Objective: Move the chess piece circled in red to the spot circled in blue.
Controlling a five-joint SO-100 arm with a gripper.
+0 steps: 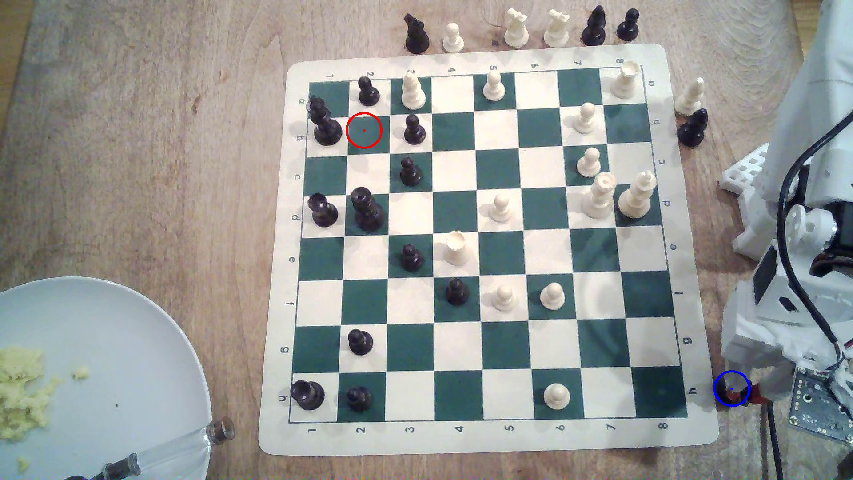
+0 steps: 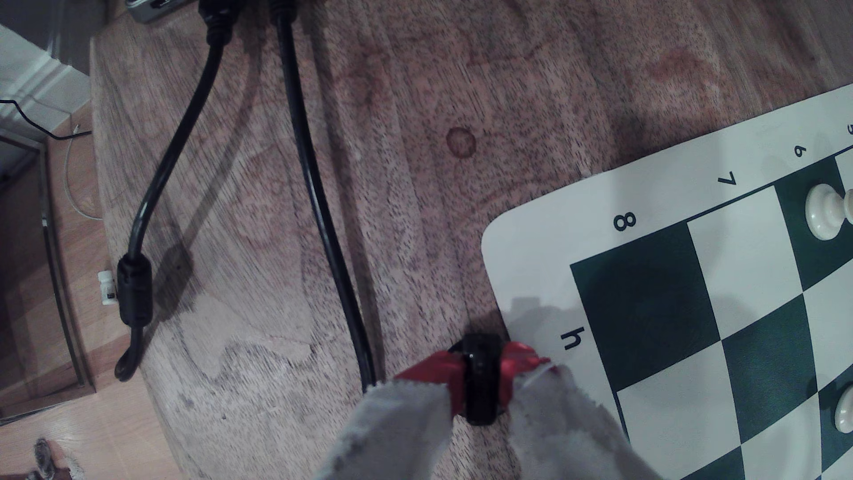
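Black and short, the chess piece (image 2: 481, 378) sits pinched between the two red fingertips (image 2: 434, 376) of the gripper (image 2: 480, 381), whose jaws are closed narrow against its sides. In the wrist view it stands over bare wood just off the mat's rounded corner, beside the printed "h"; whether its base touches the table cannot be told. In the exterior view the same piece (image 1: 724, 387) shows as a dark shape inside the blue ring (image 1: 732, 388), off the board's edge at the exterior view's lower right, with red from the fingertips at the ring's lower edge. Pale, fabric-like covering wraps the fingers behind the red tips. The white arm (image 1: 784, 295) comes down along the exterior view's right edge, folded and bent low, its wrist circuit board (image 1: 819, 413) close above the table and a black cable looping over its joints. The red ring (image 1: 363, 130) lies on a green square in row b, column 2, with nothing standing in it. Two black cables (image 2: 318, 194) run across the wooden table (image 2: 415, 92) near the gripper. A white pawn (image 1: 556, 396) stands in row h, and a grey plate (image 1: 138, 332) with yellowish crumbs fills the exterior view's lower left corner.
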